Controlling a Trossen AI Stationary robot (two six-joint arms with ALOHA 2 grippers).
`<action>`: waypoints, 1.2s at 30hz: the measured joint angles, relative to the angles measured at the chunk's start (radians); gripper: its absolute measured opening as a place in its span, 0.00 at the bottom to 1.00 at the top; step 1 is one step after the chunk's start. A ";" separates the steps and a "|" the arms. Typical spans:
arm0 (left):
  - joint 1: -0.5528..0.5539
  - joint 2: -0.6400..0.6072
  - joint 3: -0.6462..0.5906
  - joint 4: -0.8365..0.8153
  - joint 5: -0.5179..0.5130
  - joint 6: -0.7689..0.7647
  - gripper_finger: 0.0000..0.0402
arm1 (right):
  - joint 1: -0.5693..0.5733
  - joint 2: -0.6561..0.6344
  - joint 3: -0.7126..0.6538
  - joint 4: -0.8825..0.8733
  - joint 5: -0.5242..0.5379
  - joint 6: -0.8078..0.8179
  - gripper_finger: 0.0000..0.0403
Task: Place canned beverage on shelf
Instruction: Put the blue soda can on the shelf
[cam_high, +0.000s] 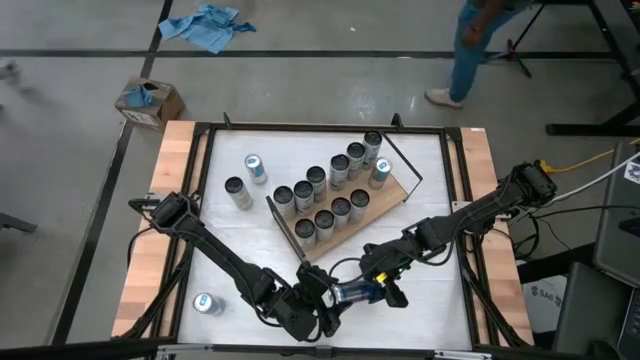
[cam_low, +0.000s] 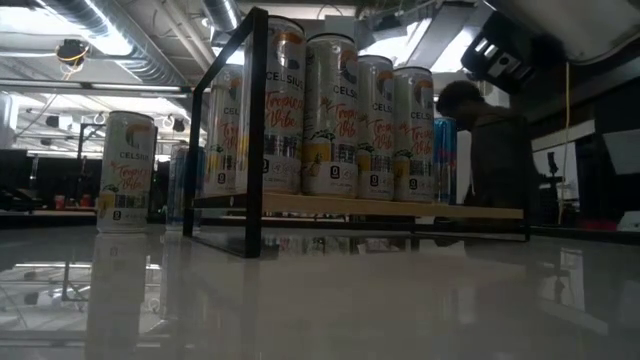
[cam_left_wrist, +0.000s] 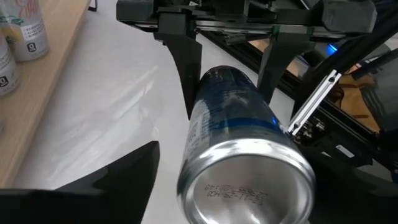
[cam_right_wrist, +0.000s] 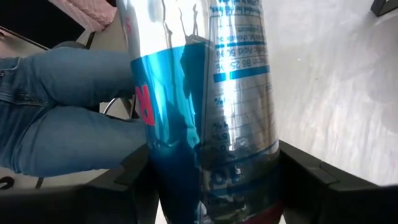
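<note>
Two tools meet: right tool (cam_high: 378, 291) grips blue can (cam_high: 352, 293); left tool (cam_high: 322, 303) spread.

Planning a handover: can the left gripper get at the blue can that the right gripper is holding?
Probably yes. The right gripper clamps the blue can farther up its body. That leaves the base end free, and the open left gripper sits at that end with nothing between.
</note>
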 joint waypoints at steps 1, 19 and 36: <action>0.000 0.000 0.000 0.001 0.000 0.000 0.80 | 0.000 0.000 0.000 0.000 0.001 0.000 0.59; -0.001 0.000 0.000 -0.002 0.004 0.001 0.54 | 0.000 0.000 0.000 -0.001 -0.002 -0.001 0.68; -0.001 0.001 0.000 -0.002 -0.001 0.001 0.54 | 0.000 -0.001 0.001 -0.023 0.007 0.001 0.68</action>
